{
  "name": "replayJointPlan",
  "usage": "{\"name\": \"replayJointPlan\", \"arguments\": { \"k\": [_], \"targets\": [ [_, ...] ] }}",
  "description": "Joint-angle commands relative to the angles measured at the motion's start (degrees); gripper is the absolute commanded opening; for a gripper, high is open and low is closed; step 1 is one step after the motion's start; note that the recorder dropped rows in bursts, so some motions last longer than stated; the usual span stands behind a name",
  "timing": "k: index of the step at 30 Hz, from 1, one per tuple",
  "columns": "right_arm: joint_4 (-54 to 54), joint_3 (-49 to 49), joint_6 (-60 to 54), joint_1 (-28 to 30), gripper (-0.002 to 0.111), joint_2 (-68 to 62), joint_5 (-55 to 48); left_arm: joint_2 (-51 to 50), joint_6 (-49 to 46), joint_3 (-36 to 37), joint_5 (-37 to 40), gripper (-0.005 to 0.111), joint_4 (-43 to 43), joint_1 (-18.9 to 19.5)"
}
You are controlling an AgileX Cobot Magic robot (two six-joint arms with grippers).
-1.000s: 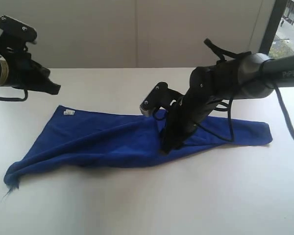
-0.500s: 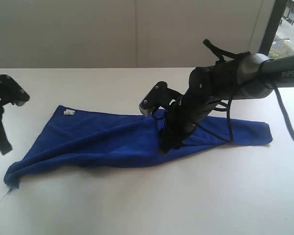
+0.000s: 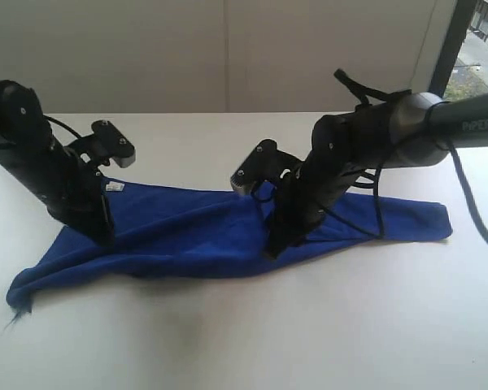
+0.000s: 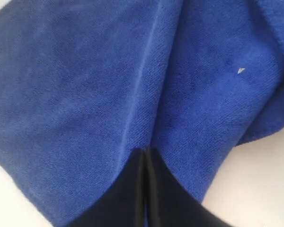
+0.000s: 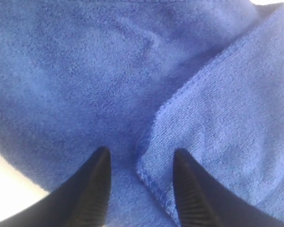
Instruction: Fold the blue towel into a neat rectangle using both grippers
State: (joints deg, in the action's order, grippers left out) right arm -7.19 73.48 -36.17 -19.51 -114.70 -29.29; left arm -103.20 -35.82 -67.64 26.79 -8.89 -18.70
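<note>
The blue towel [image 3: 187, 236] lies stretched out and crumpled across the white table [image 3: 325, 325], bunched to a point at its near left end. My left gripper [image 3: 104, 234] is just above the towel's left part. In the left wrist view its jaws [image 4: 144, 151] are shut, their tips above the cloth [image 4: 85, 85] at the foot of a crease. My right gripper [image 3: 272, 249] rests on the towel's middle. In the right wrist view it [image 5: 141, 153] stands open, with a hemmed edge of a folded-over layer [image 5: 217, 109] between its fingers [image 5: 102, 179].
A small white label [image 3: 114, 187] sits at the towel's far left corner, and a loose thread [image 3: 12, 318] trails from the near left tip. A wall stands behind the table, and a window frame [image 3: 443, 49] is at the back right.
My left arm has swung from raised at the far left down to just above the towel's left part. The right arm has stayed almost in place on the towel's middle.
</note>
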Motion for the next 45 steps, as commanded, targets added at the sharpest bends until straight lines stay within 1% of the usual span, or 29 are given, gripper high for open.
{"name": "replayJointPlan", "arguments": {
  "k": [1,5,8,15,21,23,28,31,40,45],
  "targets": [
    [-0.03,-0.06,0.24,-0.05,0.035,-0.71,0.42,-3.16,-0.04,-0.05,0.58,0.000,-0.81,-0.32],
    [-0.03,-0.06,0.24,-0.05,0.035,-1.14,1.65,-4.95,-0.04,-0.05,-0.06,0.000,-0.81,-0.32],
    [-0.03,-0.06,0.24,-0.05,0.031,-1.58,2.55,-5.49,-0.15,-0.05,-0.35,0.000,-0.81,-0.32],
    [0.68,0.08,0.24,-0.05,0.000,-2.13,4.50,-5.52,-0.15,-0.05,-1.80,0.000,-0.81,-0.32],
    [3.46,1.70,0.62,0.07,0.000,-2.01,4.60,-6.16,-0.15,-0.05,-1.45,0.000,-0.81,-0.32],
    [5.48,2.95,2.51,0.18,0.000,-1.61,3.98,-6.80,-0.15,0.07,-1.28,0.000,-0.81,-0.32],
    [22.23,7.55,17.27,0.90,0.000,-1.27,2.02,-8.15,-0.47,0.20,-0.45,0.000,-0.81,-0.32],
    [28.11,10.25,21.95,2.33,0.000,-1.27,1.12,-8.50,-0.64,0.20,-0.20,0.000,-0.81,-0.32],
    [29.57,16.06,22.38,8.37,0.000,-3.53,1.23,-9.27,-1.55,0.20,-0.16,0.000,-0.81,-0.32],
    [30.92,19.32,22.38,10.56,0.000,-6.86,2.78,-9.27,-1.66,0.20,-0.16,0.000,-0.81,-0.32]
  ]
}}
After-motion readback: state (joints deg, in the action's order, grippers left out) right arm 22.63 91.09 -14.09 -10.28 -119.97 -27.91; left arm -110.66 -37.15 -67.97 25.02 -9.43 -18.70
